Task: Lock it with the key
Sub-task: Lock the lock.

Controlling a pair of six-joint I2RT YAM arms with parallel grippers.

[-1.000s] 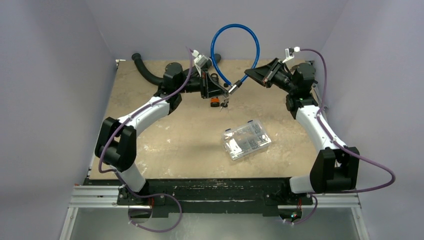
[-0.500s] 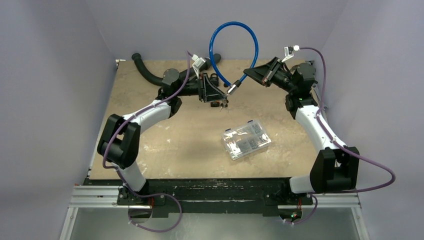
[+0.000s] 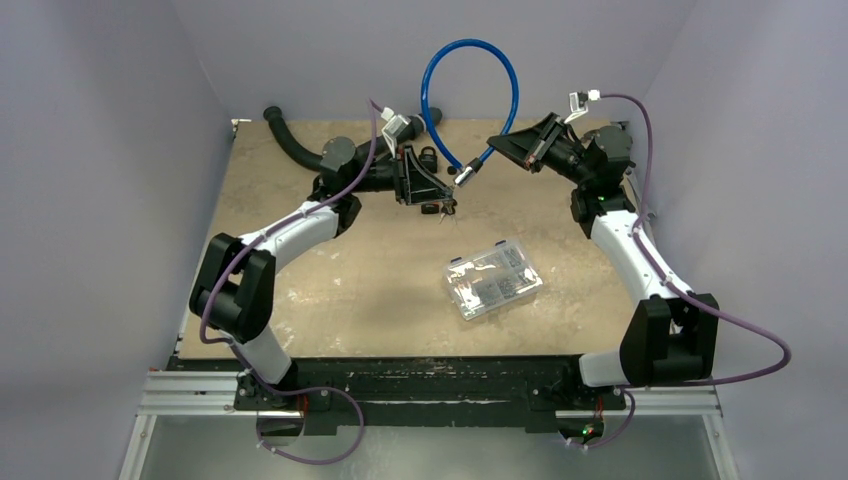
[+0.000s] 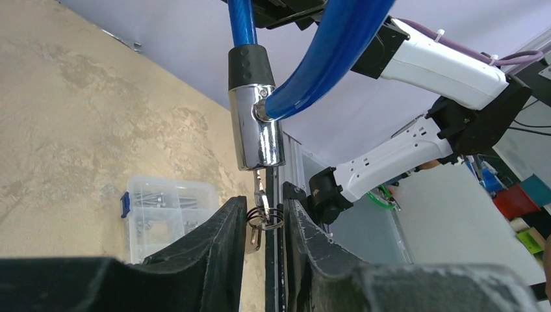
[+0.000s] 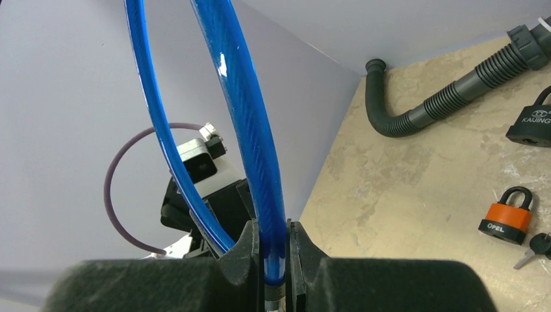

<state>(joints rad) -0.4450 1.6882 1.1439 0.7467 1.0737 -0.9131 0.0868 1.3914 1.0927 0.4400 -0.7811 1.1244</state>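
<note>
A blue cable lock (image 3: pixel 513 95) loops in the air above the table's far side. My right gripper (image 5: pixel 273 227) is shut on the cable just above its chrome lock head (image 4: pixel 256 127), seen in the top view as the right gripper (image 3: pixel 490 152). A key (image 4: pixel 262 195) hangs from the bottom of the lock head, with its key ring (image 4: pixel 266 218) below. My left gripper (image 4: pixel 265 208) is closed on the ring, its black fingers (image 4: pixel 221 247) on either side with a narrow gap. From above, the left gripper (image 3: pixel 440 205) sits just under the lock head (image 3: pixel 466 177).
A clear plastic box of screws (image 3: pixel 492 280) lies mid-table. An orange padlock (image 5: pixel 507 214) with a small key (image 5: pixel 534 246) beside it, and a black padlock (image 5: pixel 533 120), lie on the table below the left gripper. A black corrugated hose (image 3: pixel 290 140) curves along the far left corner.
My left gripper's jaws are wider apart, now closed on the key ring, and its wrist has shifted a little. The right gripper and cable have stayed put.
</note>
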